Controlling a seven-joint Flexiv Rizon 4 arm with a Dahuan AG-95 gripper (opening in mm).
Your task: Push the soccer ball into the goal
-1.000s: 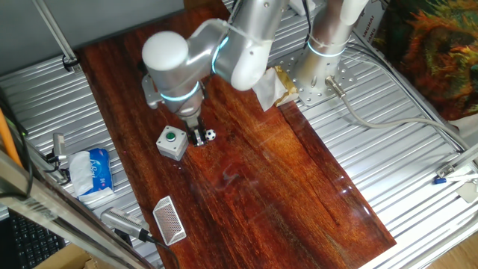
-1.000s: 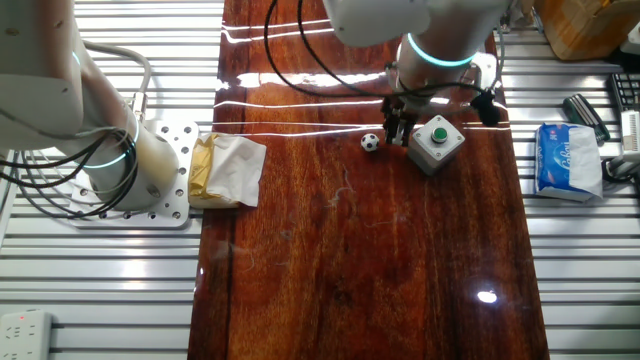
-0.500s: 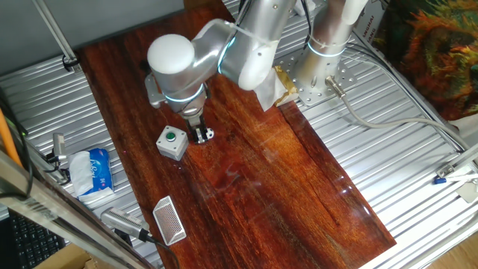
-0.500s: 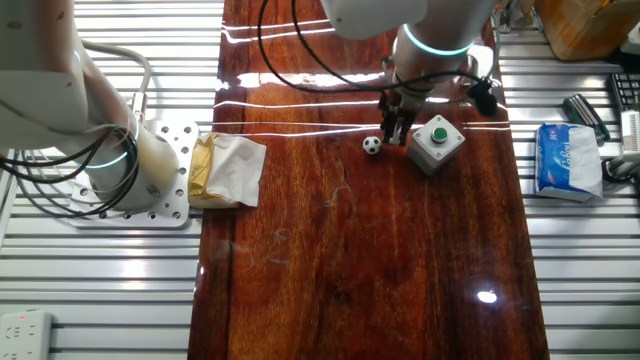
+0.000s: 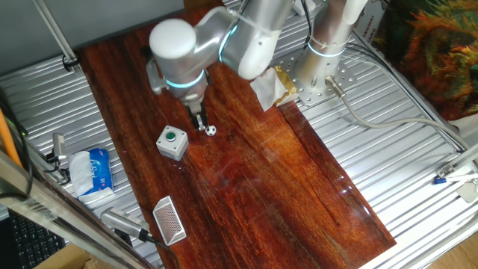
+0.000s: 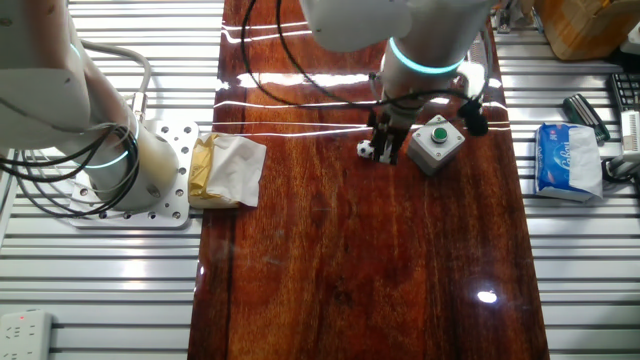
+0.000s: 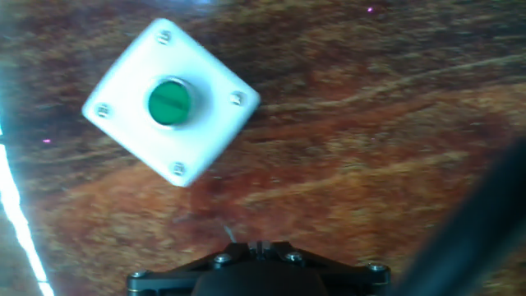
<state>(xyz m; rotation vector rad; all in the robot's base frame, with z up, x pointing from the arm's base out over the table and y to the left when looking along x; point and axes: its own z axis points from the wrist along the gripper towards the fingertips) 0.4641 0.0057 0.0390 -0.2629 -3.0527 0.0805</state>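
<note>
We see the black two-finger gripper point(image 5: 201, 125) low over the dark wooden table point(image 5: 276, 179), fingers together, tiny black-and-white soccer ball point(image 5: 211, 131) touching at its 3 o'clock, grey square button box point(image 5: 172, 142) at 8 o'clock, white mesh goal point(image 5: 169, 220) near the table's 7 o'clock edge.

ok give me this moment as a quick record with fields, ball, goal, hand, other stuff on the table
soccer ball: on the wooden board, right beside the fingertips
hand: low over the board, between ball and button box; shut
goal: near the board's front edge, far from the ball
button box: grey, green button on top, apart from the ball
tissue pack: blue and white, on the metal slats off the board
</note>
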